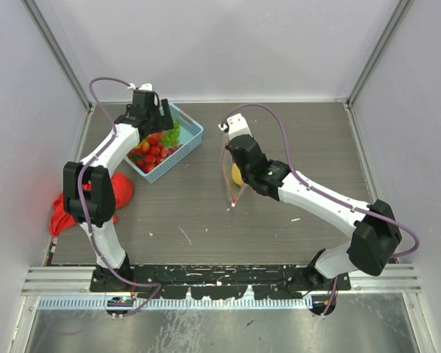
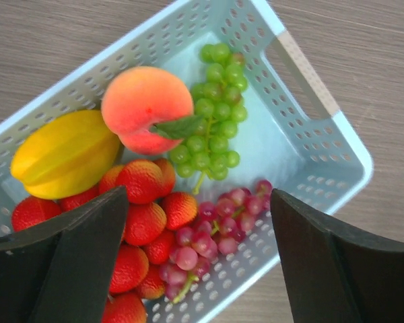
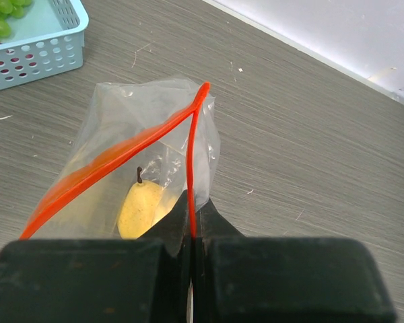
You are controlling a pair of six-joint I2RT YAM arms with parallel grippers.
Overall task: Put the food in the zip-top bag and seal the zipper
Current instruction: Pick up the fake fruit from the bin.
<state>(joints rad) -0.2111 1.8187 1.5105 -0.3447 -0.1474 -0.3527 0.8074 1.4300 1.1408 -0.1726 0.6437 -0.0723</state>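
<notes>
on grey wood-grain table (image 1: 294, 132), zip-top bag (image 3: 114, 128), white walls (image 1: 220, 44)

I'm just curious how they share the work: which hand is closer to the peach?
The left hand. It is open right above the peach in the basket. The right hand is off to the side, away from the basket, pinching the bag.

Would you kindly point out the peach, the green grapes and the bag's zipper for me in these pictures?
peach (image 2: 145, 101), left wrist view, on the middle of its orange-pink skin.
green grapes (image 2: 213, 114), left wrist view, on the bunch's middle.
zipper (image 3: 121, 151), right wrist view, on its long slanting run.
</notes>
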